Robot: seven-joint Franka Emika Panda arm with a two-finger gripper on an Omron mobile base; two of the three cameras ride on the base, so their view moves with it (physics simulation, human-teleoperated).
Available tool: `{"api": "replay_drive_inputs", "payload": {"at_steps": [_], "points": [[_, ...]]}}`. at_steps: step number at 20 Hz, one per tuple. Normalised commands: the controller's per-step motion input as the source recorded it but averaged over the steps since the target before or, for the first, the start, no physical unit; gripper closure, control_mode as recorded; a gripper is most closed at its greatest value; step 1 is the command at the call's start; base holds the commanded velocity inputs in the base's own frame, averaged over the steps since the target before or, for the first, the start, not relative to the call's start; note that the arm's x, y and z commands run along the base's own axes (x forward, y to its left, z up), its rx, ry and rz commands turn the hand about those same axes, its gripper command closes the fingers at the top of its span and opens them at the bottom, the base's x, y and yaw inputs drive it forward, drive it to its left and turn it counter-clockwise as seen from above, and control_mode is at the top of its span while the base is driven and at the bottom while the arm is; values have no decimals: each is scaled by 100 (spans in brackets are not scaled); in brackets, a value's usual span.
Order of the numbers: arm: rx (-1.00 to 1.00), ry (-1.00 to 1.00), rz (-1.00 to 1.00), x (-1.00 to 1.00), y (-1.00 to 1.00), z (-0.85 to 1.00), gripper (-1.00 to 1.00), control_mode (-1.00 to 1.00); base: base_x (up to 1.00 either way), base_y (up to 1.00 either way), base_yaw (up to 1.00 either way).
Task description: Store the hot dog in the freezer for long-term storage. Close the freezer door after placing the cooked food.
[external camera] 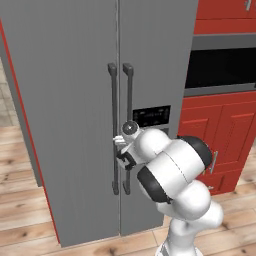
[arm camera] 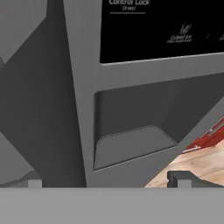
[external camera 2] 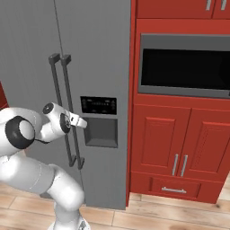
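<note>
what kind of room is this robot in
A rendered home kitchen, most likely. A tall grey two-door fridge with a black dispenser panel stands beside red wooden cabinets, with a built-in black-fronted oven or microwave set above them, over a pale wood plank floor.
</note>
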Motion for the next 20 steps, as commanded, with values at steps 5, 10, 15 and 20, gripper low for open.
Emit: {"api": "replay_drive_inputs", "payload": {"at_steps": [5,10,15,20], "points": [[1,4,3,38,0,81,-100,-100,0,0,0],[0,-3,4,52,0,50,-100,-100,0,0,0],[4,-13,6,87,0,41,-100,-100,0,0,0],[2,-7,5,99,0,52,-100,-100,0,0,0]]}}
